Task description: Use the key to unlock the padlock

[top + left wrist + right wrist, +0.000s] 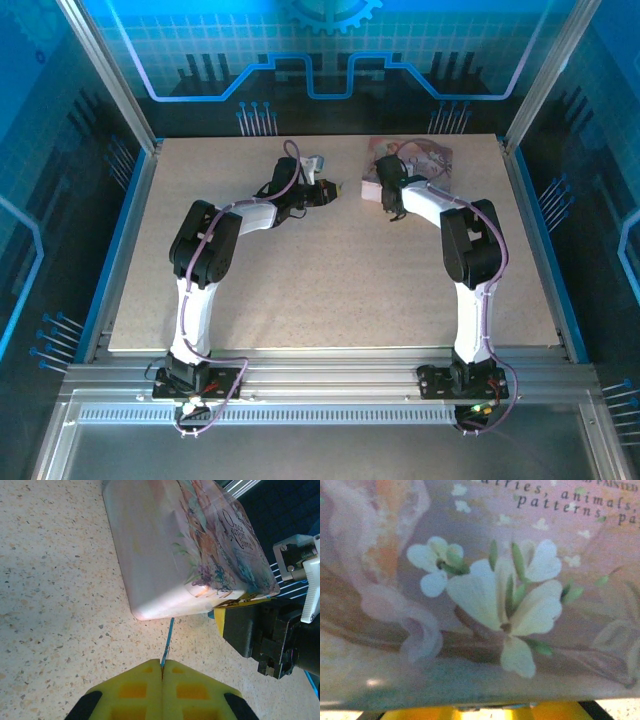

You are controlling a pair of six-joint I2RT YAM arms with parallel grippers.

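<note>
My left fingers point(145, 682) are pressed together on a thin sliver I take for the key point(168, 637), its tip aimed at the pink box point(165, 555). My right fingers point(220, 622) sit at the box's corner, and I can't tell how far they are spread. We're at the step of bringing the key in. Next I must line its tip up with the padlock's keyway.

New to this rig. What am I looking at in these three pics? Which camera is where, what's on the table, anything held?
Two robot arms bolted at the near edge of a table, each ending in a two-finger pincer. The wide picture looks down from above and behind them; the other two come from a camera on each wrist. On the table lies a pink illustrated box. The left pincer is shut, pinching a thin sliver, apparently the key, pointed toward the box. The right pincer is at the box's edge, its camera close on the flower artwork; whether it grips, I can't tell.
</note>
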